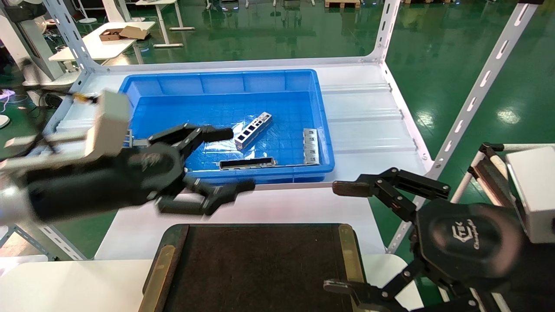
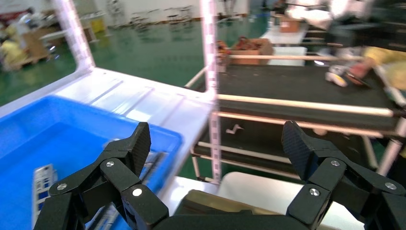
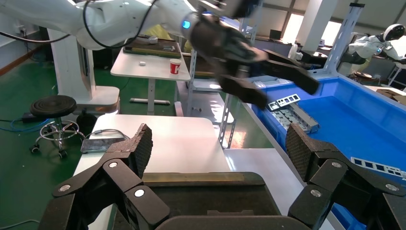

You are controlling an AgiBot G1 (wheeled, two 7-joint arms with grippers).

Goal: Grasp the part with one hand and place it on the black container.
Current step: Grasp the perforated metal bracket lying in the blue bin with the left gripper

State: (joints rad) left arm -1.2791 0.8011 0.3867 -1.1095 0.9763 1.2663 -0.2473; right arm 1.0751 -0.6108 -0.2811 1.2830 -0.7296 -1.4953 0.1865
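Left gripper [image 1: 236, 160] hovers over the near-left edge of the blue bin [image 1: 323, 130], jaws wide open and holding nothing; 1 finger reaches over the bin floor, the other sits outside the bin's front wall above the white worktop [image 1: 277, 208]. The part [image 1: 253, 130] lies tilted on the bin floor near the middle, just beyond the upper fingertip, not between the jaws and not touched. A second similar silver bar [image 1: 310, 146] lies along the bin's right wall, and a long dark strip [image 1: 247, 163] lies along the front wall. The black container [image 1: 260, 268] sits on the near worktop in front of the bin, nothing in it. Right gripper [image 1: 340, 236] hangs at the container's right rim, jaws spread open and empty, well apart from the part. In the right wrist view the left gripper [image 3: 287, 91] shows above the bin edge.
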